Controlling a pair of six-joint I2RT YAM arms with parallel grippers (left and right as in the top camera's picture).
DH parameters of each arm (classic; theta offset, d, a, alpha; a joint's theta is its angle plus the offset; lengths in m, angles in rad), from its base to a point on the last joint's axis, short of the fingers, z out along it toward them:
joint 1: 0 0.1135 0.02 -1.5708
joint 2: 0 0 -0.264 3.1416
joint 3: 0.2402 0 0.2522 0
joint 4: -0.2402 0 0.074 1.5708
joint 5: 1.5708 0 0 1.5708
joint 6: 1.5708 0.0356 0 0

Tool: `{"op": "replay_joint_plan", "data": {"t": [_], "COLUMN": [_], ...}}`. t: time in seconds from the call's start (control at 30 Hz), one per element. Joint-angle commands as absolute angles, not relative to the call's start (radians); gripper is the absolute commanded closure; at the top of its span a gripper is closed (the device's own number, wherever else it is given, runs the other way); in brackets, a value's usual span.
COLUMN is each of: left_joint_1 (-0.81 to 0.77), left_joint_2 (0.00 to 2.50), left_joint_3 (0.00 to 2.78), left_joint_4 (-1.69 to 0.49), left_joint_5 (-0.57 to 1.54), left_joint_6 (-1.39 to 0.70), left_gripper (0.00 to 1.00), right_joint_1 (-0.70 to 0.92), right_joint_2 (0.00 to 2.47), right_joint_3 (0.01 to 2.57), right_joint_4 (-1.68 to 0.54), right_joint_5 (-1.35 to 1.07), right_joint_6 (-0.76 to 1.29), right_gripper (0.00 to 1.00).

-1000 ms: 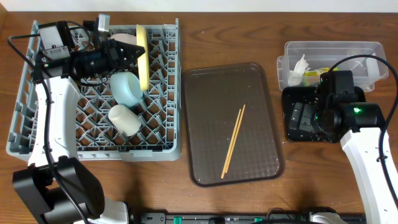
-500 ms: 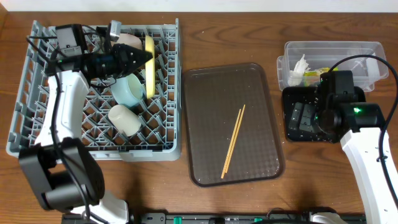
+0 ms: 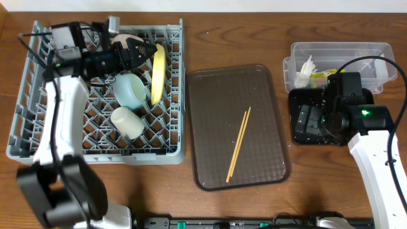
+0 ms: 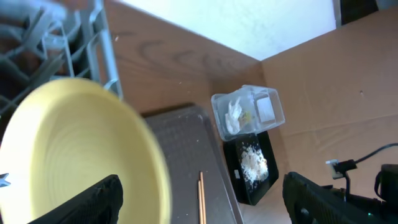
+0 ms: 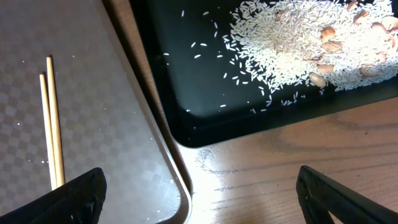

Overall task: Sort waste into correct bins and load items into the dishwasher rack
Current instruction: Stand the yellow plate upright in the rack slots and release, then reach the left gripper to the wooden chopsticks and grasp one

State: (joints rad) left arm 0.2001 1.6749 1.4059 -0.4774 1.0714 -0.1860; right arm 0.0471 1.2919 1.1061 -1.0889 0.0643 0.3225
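Observation:
The yellow plate point(image 3: 157, 73) stands on edge among the pegs of the grey dishwasher rack point(image 3: 38, 137), near its right side. My left gripper point(image 3: 145, 52) hangs open just left of the plate's top, not gripping it. In the left wrist view the plate point(image 4: 74, 149) fills the left, behind the left finger point(image 4: 93, 202). A light-blue bowl point(image 3: 130, 90) and a small pale cup point(image 3: 126, 121) sit in the rack. The chopsticks point(image 3: 240, 145) lie on the brown tray point(image 3: 210, 89). My right gripper point(image 5: 199, 199) is open over bare table beside the black tray point(image 5: 186, 124) that holds rice point(image 5: 292, 43).
The clear tub point(image 3: 372, 51) at the back right holds a white tissue point(image 3: 305, 69) and a wrapper point(image 3: 324, 75). The right arm point(image 3: 343, 105) hovers over the black tray point(image 3: 299, 137). Brown tray corner point(image 5: 168, 186) lies under the right gripper's left side.
My left gripper has opened and let go of the yellow plate, which now leans in the rack a little further right. The right arm has not moved.

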Motion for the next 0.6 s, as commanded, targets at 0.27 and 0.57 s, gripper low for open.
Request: {"op": "replay_joint_plan", "data": {"t": [0.27,0.57], "left_joint_1": [-0.176,-0.522], "left_joint_2": [1.472,1.617], "left_joint_3": [1.417,1.408], "left_joint_4": [-0.738,-0.874], "left_joint_5": [0.392,0.219], "left_joint_6": [-0.124,-0.127], "left_gripper": [0.15,0.14], "right_joint_1": [0.033,0.031], "right_joint_2": [1.281,1.281], "right_joint_3": [1.125,1.125], "right_joint_4": [-1.089,-1.114], "right_joint_5": [0.072,0.152], "right_joint_6": [0.336,0.339], "right_gripper": [0.05,0.07]}}
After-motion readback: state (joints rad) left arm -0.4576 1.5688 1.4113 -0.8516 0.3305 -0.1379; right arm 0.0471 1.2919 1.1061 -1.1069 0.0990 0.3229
